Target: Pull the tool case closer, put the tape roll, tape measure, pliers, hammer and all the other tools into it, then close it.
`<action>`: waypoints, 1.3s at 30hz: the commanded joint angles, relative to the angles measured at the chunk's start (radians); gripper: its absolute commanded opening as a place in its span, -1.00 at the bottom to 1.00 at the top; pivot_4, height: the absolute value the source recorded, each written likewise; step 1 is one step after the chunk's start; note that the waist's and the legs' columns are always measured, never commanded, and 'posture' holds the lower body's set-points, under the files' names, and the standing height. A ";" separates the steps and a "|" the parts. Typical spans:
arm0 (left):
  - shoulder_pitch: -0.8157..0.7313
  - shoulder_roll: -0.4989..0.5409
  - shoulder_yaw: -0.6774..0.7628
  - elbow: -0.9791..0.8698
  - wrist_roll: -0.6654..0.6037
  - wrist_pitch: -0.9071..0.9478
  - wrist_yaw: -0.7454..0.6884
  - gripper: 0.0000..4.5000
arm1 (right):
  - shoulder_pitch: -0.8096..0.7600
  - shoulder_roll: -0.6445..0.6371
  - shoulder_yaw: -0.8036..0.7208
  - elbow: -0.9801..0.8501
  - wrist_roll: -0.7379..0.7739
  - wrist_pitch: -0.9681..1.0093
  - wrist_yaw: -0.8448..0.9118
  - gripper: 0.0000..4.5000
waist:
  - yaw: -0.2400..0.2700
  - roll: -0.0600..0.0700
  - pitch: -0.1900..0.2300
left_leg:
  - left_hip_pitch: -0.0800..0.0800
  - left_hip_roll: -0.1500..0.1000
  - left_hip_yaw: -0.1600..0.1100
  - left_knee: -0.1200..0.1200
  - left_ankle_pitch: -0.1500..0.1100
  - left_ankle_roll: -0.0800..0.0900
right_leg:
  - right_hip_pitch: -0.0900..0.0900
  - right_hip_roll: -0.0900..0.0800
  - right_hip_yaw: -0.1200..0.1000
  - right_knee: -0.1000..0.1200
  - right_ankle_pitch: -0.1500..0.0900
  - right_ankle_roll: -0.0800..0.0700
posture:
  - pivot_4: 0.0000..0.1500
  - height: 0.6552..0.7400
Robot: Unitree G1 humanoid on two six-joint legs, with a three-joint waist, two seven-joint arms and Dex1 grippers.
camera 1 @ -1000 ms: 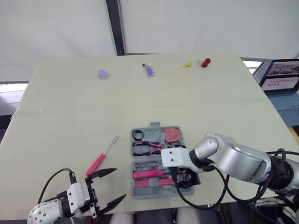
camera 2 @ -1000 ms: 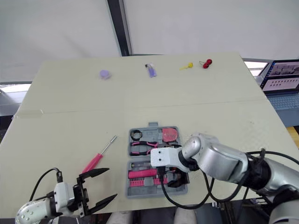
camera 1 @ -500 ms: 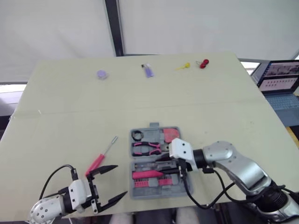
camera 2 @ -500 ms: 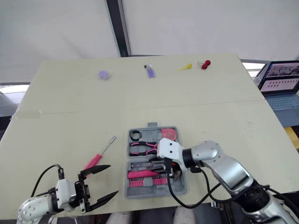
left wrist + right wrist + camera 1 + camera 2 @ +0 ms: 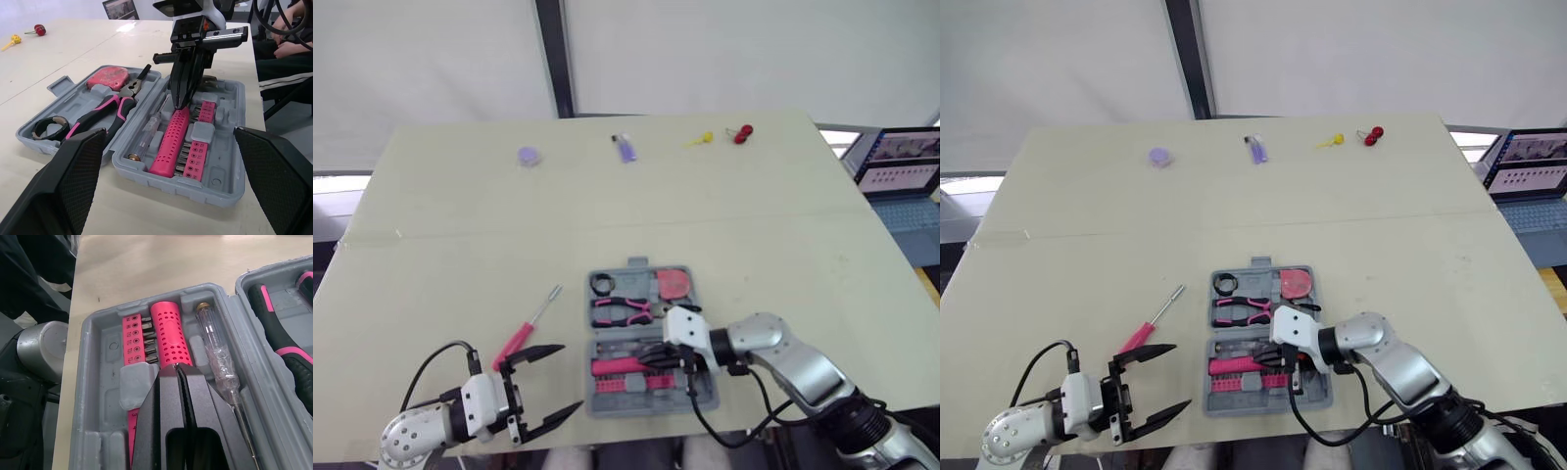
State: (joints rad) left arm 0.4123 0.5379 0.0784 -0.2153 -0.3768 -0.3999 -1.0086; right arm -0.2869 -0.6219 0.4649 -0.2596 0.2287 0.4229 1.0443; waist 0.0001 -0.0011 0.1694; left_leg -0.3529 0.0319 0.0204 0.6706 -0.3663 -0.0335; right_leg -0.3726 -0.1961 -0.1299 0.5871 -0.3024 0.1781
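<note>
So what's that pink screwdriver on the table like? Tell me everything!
The pink-handled screwdriver has a thin silver metal shaft. It lies flat and slanted on the beige table, left of the open grey plastic tool case, not inside. The open left gripper hovers beside its handle end, not holding it.

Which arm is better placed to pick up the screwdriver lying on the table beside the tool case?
Left. The left gripper is open and lies right beside the screwdriver, on the same side of the tool case. The right gripper is shut, its tips down inside the case.
</note>
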 commanded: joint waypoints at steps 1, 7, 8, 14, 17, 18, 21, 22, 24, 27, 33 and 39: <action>0.009 0.007 0.001 0.003 0.003 -0.016 0.000 1.00 | 0.003 0.009 0.004 -0.005 -0.011 -0.003 0.009 -0.98 | 0.000 0.000 0.000 | 0.000 0.000 0.000 0.000 0.000 0.000 | 0.000 0.000 0.000 0.000 0.000 0.000 | 1.00 1.00; 0.010 0.005 0.000 0.006 0.003 -0.019 0.003 1.00 | 0.003 0.011 0.016 0.024 -0.050 -0.012 0.013 -0.98 | 0.000 0.000 0.000 | 0.000 0.000 0.000 0.000 0.000 0.000 | 0.000 0.000 0.000 0.000 0.000 0.000 | 1.00 1.00; 0.010 0.005 0.000 0.007 0.002 -0.020 0.003 1.00 | 0.004 0.010 0.019 0.029 -0.058 -0.015 0.016 -0.98 | -0.001 0.000 0.000 | 0.000 0.000 0.000 0.000 0.000 0.000 | 0.000 0.000 0.000 0.000 0.000 0.000 | 1.00 1.00; 0.004 0.006 0.003 0.018 0.002 -0.026 0.002 1.00 | 0.018 -0.006 0.043 0.057 -0.102 -0.014 0.027 -0.98 | 0.000 0.000 0.000 | 0.000 0.000 0.000 0.000 0.000 0.000 | 0.000 0.000 0.000 0.000 0.000 0.000 | 1.00 1.00; 0.001 0.006 0.004 0.021 0.002 -0.028 0.003 1.00 | 0.031 -0.029 0.075 0.085 -0.157 -0.042 0.028 -0.98 | 0.000 0.000 -0.002 | 0.001 0.000 0.000 0.000 0.000 0.000 | 0.001 0.000 0.000 0.000 0.000 0.000 | 1.00 1.00; 0.000 0.006 0.004 0.022 0.002 -0.029 0.003 1.00 | 0.032 -0.033 0.082 0.092 -0.168 -0.048 0.028 -0.98 | 0.000 0.001 -0.003 | 0.001 0.000 0.000 0.000 0.000 0.000 | 0.001 0.000 0.000 0.000 0.000 0.000 | 1.00 1.00; -0.002 0.006 0.004 0.022 0.001 -0.028 0.005 1.00 | 0.032 -0.035 0.095 0.114 -0.187 -0.023 0.020 -0.98 | 0.000 0.001 -0.010 | 0.002 0.000 0.000 -0.001 0.000 0.000 | 0.002 0.000 0.000 0.000 0.000 0.000 | 1.00 1.00; -0.003 0.006 0.004 0.023 0.001 -0.028 0.005 1.00 | 0.030 -0.035 0.105 0.131 -0.205 -0.018 0.014 -0.98 | 0.000 0.001 -0.012 | 0.002 0.000 0.000 -0.001 0.000 0.000 | 0.002 0.000 0.000 -0.001 0.000 0.000 | 1.00 1.00; -0.007 0.006 0.005 0.024 0.005 -0.030 0.008 1.00 | 0.027 -0.032 0.121 0.153 -0.224 0.007 0.006 -0.98 | 0.000 0.000 -0.018 | 0.003 0.000 0.000 -0.001 0.000 0.000 | 0.003 0.000 -0.001 -0.001 0.000 0.000 | 1.00 1.00; -0.012 0.007 0.005 0.024 0.010 -0.029 0.013 1.00 | 0.026 -0.037 0.149 0.181 -0.257 0.000 -0.001 -0.98 | 0.001 0.000 -0.022 | 0.015 0.000 -0.001 -0.006 -0.001 0.000 | 0.016 0.000 -0.002 -0.005 0.000 0.000 | 1.00 1.00; -0.024 0.008 0.003 0.020 0.021 -0.022 0.024 1.00 | 0.036 -0.029 0.166 0.208 -0.272 -0.003 -0.003 -0.98 | 0.001 -0.001 -0.035 | 0.018 0.000 0.000 -0.006 -0.002 0.001 | 0.018 0.000 -0.002 -0.005 0.000 -0.001 | 1.00 1.00; -0.031 0.011 0.003 0.026 0.021 -0.019 0.023 1.00 | 0.031 -0.029 0.176 0.232 -0.285 -0.015 0.003 -0.98 | 0.001 0.000 -0.043 | 0.019 0.000 0.000 -0.006 -0.003 0.001 | 0.018 0.000 -0.003 -0.005 -0.001 -0.001 | 1.00 1.00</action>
State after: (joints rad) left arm 0.3822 0.5395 0.0786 -0.1821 -0.3510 -0.4137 -0.9889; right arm -0.3027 -0.6221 0.5688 -0.1707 0.0464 0.3508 1.0543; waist 0.0006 -0.0015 0.1266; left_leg -0.3342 0.0322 0.0200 0.6644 -0.3693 -0.0326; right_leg -0.3544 -0.1959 -0.1326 0.5816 -0.3030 0.1772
